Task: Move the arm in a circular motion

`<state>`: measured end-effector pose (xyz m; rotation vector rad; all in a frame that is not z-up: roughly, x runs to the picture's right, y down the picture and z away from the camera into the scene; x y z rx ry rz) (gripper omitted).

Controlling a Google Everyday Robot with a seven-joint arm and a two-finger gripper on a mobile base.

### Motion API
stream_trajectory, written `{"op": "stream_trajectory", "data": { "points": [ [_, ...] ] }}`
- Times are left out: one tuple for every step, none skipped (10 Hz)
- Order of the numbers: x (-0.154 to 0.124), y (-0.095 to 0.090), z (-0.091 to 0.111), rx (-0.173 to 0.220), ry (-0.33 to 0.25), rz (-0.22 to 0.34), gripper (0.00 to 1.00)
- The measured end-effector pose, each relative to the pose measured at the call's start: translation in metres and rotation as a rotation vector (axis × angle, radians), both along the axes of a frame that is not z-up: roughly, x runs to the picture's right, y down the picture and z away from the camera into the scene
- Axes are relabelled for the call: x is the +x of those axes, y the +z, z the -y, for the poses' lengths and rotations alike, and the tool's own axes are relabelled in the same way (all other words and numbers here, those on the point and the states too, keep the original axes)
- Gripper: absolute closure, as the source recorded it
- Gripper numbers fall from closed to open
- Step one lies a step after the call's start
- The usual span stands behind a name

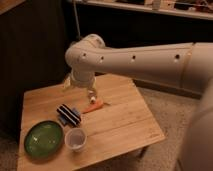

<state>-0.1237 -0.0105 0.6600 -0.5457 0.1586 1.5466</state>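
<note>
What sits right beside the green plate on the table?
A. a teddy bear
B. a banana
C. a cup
C: a pale cup stands right beside the green plate on the wooden table. Farther back, the gripper at the end of the arm hangs over the table by an orange item.
</note>
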Motion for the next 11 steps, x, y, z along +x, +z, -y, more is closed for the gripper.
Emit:
{"op": "stream_trajectory", "data": {
  "points": [
    [0.004, 0.025, 0.024, 0.003, -0.001, -0.016, 0.20],
    [0.009, 0.039, 0.037, 0.004, 0.019, -0.034, 0.20],
    [0.019, 0.052, 0.048, 0.002, 0.048, -0.058, 0.20],
    [0.035, 0.067, 0.059, -0.001, 0.096, -0.102, 0.20],
    [0.059, 0.079, 0.066, -0.005, 0.149, -0.154, 0.20],
    [0.077, 0.083, 0.066, -0.007, 0.176, -0.187, 0.20],
    [0.098, 0.083, 0.061, -0.010, 0.205, -0.227, 0.20],
    [0.128, 0.078, 0.050, -0.012, 0.237, -0.278, 0.20],
    [0.147, 0.073, 0.042, -0.013, 0.258, -0.310, 0.20],
    [0.164, 0.067, 0.033, -0.014, 0.278, -0.340, 0.20],
    [0.186, 0.061, 0.024, -0.014, 0.305, -0.376, 0.20]
  ]
}}
